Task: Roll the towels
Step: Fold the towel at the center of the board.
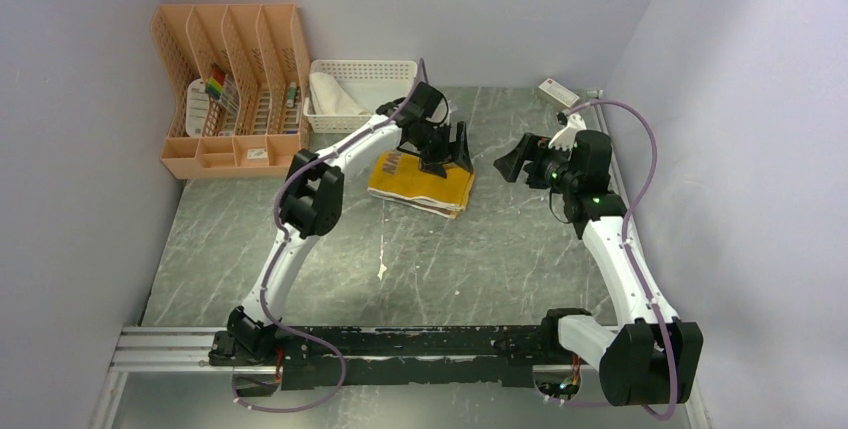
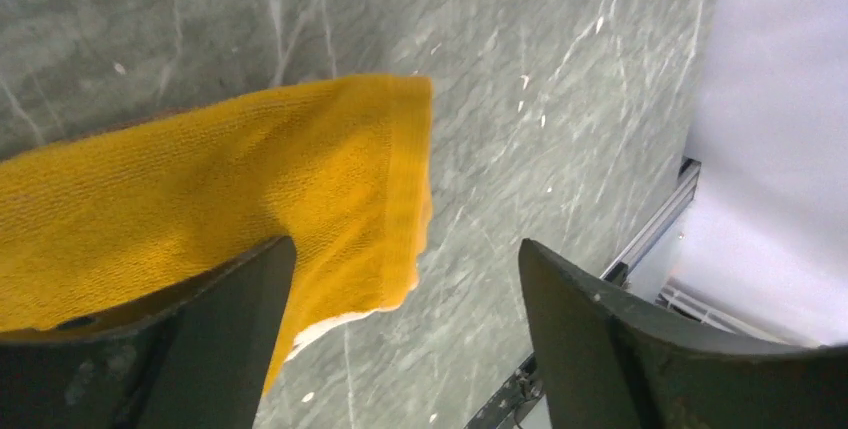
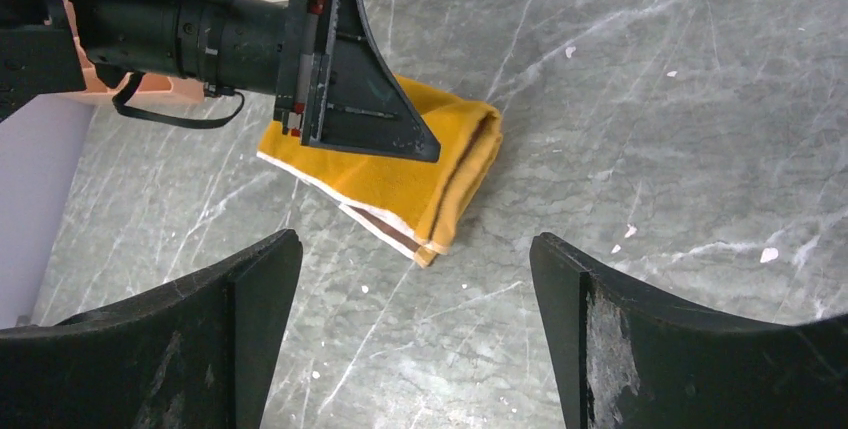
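Mustard-yellow folded cloth towel (image 1: 420, 184) lying just under the left gripper (image 1: 445, 154)
Both grippers are gaping empty; the right gripper (image 1: 515, 164) is hovering farther off, at frame centre-right.

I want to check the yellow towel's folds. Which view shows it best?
Right wrist: the folded yellow towel shows nearly whole, layered edges included. Top view: small, partly hidden by the left gripper. Left wrist: one corner only.
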You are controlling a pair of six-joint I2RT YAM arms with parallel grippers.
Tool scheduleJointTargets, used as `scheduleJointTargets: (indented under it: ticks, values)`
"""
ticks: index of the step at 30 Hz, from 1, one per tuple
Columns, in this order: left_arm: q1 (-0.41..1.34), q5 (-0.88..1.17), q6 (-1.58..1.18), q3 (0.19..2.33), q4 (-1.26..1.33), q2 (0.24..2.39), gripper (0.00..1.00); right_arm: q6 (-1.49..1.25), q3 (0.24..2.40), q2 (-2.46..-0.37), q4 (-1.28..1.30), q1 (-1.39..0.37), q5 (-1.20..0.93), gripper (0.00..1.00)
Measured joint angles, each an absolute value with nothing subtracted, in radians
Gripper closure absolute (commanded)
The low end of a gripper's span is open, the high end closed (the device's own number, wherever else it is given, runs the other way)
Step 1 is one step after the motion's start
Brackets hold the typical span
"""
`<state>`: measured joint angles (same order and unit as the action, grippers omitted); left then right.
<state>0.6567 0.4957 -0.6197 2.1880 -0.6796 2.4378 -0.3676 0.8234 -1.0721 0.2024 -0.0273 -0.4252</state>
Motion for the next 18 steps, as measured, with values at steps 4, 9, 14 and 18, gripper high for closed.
scheduleJointTargets:
  ticks: [4, 9, 14, 18]
  values:
    - [0.643, 0.532, -0.606, 2.183, -0.686, 2.45, 0.01, -0.373, 0.809, -1.072, 0.187, -0.027, -0.421, 0.14]
    - [0.572, 0.58, -0.57, 2.079, -0.665, 2.346, 0.01, -0.386, 0.784, -1.074, 0.169, -0.027, -0.421, 0.14]
    - [0.349, 0.606, -0.519, 1.763, -0.593, 2.054, 0.03, -0.397, 0.766, -1.086, 0.139, -0.027, -0.431, 0.14]
    - [0.197, 0.551, -0.457, 1.569, -0.546, 1.905, 0.05, -0.412, 0.749, -1.128, 0.093, -0.028, -0.46, 0.14]
